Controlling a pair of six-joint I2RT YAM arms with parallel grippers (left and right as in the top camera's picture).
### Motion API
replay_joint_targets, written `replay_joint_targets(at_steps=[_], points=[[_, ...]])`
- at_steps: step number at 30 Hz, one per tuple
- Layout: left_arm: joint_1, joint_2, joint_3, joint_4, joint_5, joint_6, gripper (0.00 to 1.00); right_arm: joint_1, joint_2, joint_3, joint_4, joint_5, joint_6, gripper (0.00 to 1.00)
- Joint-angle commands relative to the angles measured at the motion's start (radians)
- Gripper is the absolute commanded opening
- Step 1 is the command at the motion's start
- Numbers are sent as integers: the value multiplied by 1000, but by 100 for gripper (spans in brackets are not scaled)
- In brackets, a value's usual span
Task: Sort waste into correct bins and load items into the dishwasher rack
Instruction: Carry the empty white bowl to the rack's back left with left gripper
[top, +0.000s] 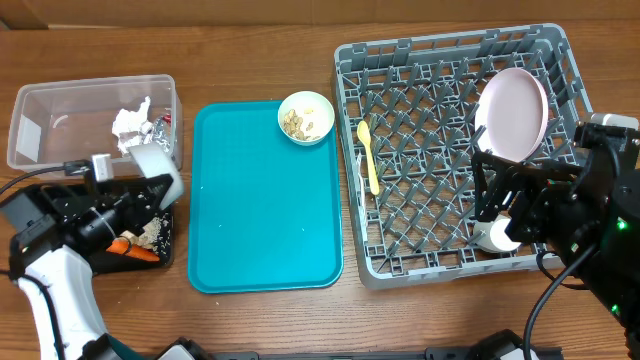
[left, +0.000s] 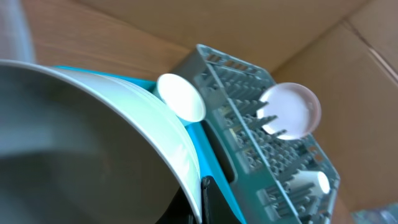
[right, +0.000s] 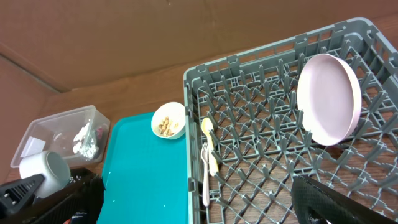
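Left gripper (top: 157, 190) pinches the rim of a light, rigid, likely slippery white bowl (top: 150, 160) over the black tray (top: 168, 241); right gripper (top: 500, 196) gapes above the dishwasher rack's (top: 440, 46) near-right corner.

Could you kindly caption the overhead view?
Left gripper holds a small white bowl near the shallow black tray; round pink plate racked.

We get bright, even light from above, with only soft shadows beneath the dishwasher rack (top: 440, 268). At the left wrist, the close white bowl (left: 93, 137) is blurred and greyed by shade.
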Motion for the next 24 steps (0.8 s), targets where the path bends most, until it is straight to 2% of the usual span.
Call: replay_joint_targets(at_steps=[1, 2, 3, 4, 5, 6, 7, 9, 12, 14, 17, 20, 24], points=[[12, -10, 15, -18, -125, -25, 4, -1, -8, 7, 5, 14, 1, 100], [12, -8, 15, -36, -92, -71, 4, -1, -8, 7, 5, 14, 1, 100], [13, -8, 15, -49, -42, -1, 4, -1, -8, 7, 5, 14, 1, 100], [13, -7, 15, -50, -53, 87, 4, -1, -8, 7, 5, 14, 1, 100], [11, 2, 15, -21, -106, 69, 4, -1, -8, 7, 5, 14, 1, 100], [21, 8, 15, 6, -107, -45, 4, -1, -8, 7, 5, 14, 1, 100], [35, 8, 15, 3, -39, -74, 4, -1, -8, 7, 5, 14, 1, 100], [55, 8, 15, 16, 81, -3, 4, -1, -8, 7, 5, 14, 1, 100], [48, 6, 15, 94, 101, -108, 4, -1, -8, 7, 5, 14, 1, 100], [13, 2, 15, 98, 107, -134, 4, -1, -8, 7, 5, 14, 1, 100], [-122, -20, 16, 115, 95, -137, 4, -1, -8, 7, 5, 14, 1, 100], [-290, -43, 16, 233, 10, -249, 4, -1, -8, 7, 5, 14, 1, 100], [-539, -44, 16, 651, -63, -558, 4, -1, -8, 7, 5, 14, 1, 100]])
